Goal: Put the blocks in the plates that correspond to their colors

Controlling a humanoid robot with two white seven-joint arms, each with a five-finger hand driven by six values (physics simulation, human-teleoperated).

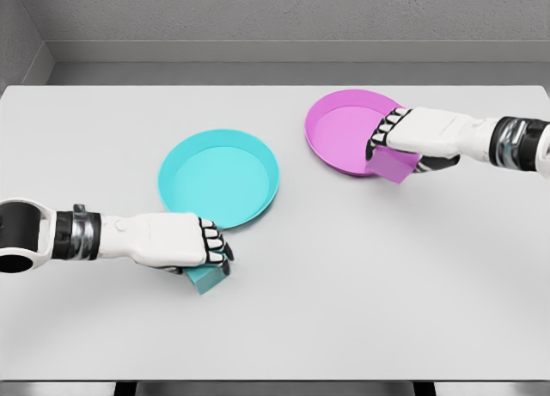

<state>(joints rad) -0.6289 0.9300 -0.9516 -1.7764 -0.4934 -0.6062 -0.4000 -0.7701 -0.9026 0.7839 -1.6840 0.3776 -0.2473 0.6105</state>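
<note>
Cyan block (206,278) gripped beside cyan plate (172,168) rim, left hand (172,241).

Bare table (361,293) across the near right and far left, open gap between the cyan plate (219,178) and pink plate (348,131), raised plate rims the only obstacles, pink block (394,165) apparently overlapping the pink rim

left robot hand (202,252) grips cyan block (207,278); right robot hand (397,137) grips pink block (394,165).
</note>
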